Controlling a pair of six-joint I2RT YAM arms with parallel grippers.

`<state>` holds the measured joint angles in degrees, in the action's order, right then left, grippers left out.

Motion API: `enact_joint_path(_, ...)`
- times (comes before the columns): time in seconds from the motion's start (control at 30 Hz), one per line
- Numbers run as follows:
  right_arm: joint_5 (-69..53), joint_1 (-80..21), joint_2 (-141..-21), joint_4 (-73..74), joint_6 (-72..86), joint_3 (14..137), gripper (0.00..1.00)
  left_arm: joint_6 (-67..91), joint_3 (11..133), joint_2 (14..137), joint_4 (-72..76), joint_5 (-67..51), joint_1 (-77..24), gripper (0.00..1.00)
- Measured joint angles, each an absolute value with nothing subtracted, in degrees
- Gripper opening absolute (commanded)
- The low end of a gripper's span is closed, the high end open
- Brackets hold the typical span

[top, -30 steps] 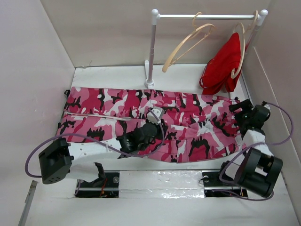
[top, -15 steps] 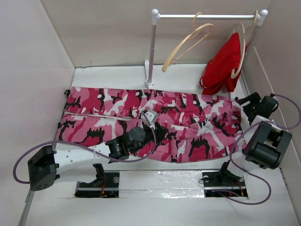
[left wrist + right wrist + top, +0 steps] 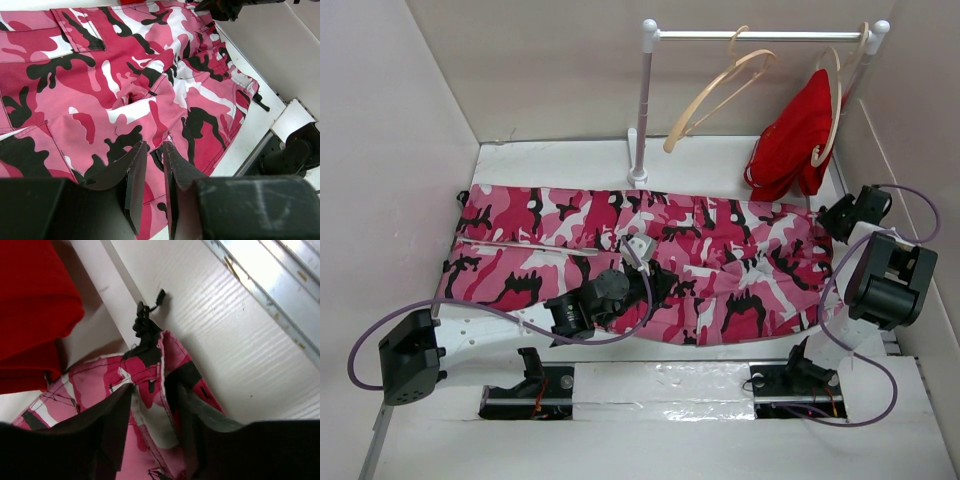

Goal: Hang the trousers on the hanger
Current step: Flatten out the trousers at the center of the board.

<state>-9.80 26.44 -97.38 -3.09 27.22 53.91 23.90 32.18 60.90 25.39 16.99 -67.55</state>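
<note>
In the last second your right arm [image 3: 888, 280] has come down to the far right corner of the trousers. The right fingers [image 3: 116, 425] now stand over the very corner of the cloth, where a black cord sticks out, with a moderate gap and, as far as the wrist view shows, the cloth's edge between them as they close. Your left arm drew back a little toward the near edge and then stopped. The left fingers [image 3: 134, 175] hang just over the middle of the trousers with only a narrow slit between them, and I see no cloth held there. The trousers did not move: they lie flat from the left edge to the right edge. The hanger [image 3: 715, 95] hangs bare on the rail [image 3: 760, 35] at the far edge, near the red garment [image 3: 800, 135]. In my judgement no grasp is made yet, and you are closing the right fingers for a pick-up at the waist corner.
</note>
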Motion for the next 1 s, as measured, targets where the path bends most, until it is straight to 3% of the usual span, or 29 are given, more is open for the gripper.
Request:
enact_joint_path(0.07,-9.65,26.28,-97.56,-2.26,27.24,53.95,0.04,23.99,32.18,60.90,25.39,17.30,-67.55,0.17)
enact_joint_path(0.1,-9.63,26.28,-97.54,-1.91,27.31,54.11,0.00,24.05,32.18,60.93,25.39,17.41,-67.55,0.17)
enact_joint_path(0.43,-9.80,27.46,-97.41,-0.56,28.18,60.71,0.03,24.64,32.18,62.11,24.58,19.70,-67.55,0.18)
enact_joint_path(0.5,-9.67,28.21,-97.41,-0.14,28.29,62.15,0.03,24.95,32.21,62.57,23.83,21.12,-67.55,0.22)
enact_joint_path(0.53,-9.45,28.62,-97.41,0.12,28.29,63.00,0.05,25.10,32.21,62.85,23.40,22.00,-67.55,0.23)
enact_joint_path(0.57,-9.26,29.06,-97.41,0.21,28.29,63.57,0.10,25.43,32.21,63.11,22.96,22.98,-67.55,0.29)
enact_joint_path(0.6,-8.99,29.47,-97.43,0.36,28.38,64.20,0.29,25.58,32.23,63.33,22.52,23.90,-67.55,0.34)
enact_joint_path(0.63,-8.73,29.93,-97.43,0.47,28.38,64.82,0.39,25.87,32.23,63.61,22.22,25.04,-67.55,0.40)
enact_joint_path(0.67,-8.49,30.17,-97.43,0.56,28.62,65.28,0.67,26.15,32.25,63.83,21.74,26.61,-67.55,0.49)
enact_joint_path(0.7,-8.14,30.41,-97.43,0.58,28.82,65.82,0.78,26.24,32.27,64.05,21.47,27.35,-67.55,0.52)
enact_joint_path(0.77,-6.94,30.46,-97.30,0.89,28.97,66.59,0.90,26.70,32.27,64.47,20.91,29.63,-67.22,0.55)
enact_joint_path(0.9,-5.26,27.40,-92.71,0.32,31.11,62.83,0.88,28.10,32.40,65.47,19.42,31.73,-63.55,0.53)
enact_joint_path(0.97,-4.99,24.25,-85.32,-2.04,32.71,55.59,0.78,29.78,32.36,65.52,18.79,31.77,-59.55,0.52)
enact_joint_path(1.0,-5.04,22.55,-81.28,-2.74,33.45,52.07,0.60,30.76,32.36,65.45,18.50,31.66,-57.34,0.50)
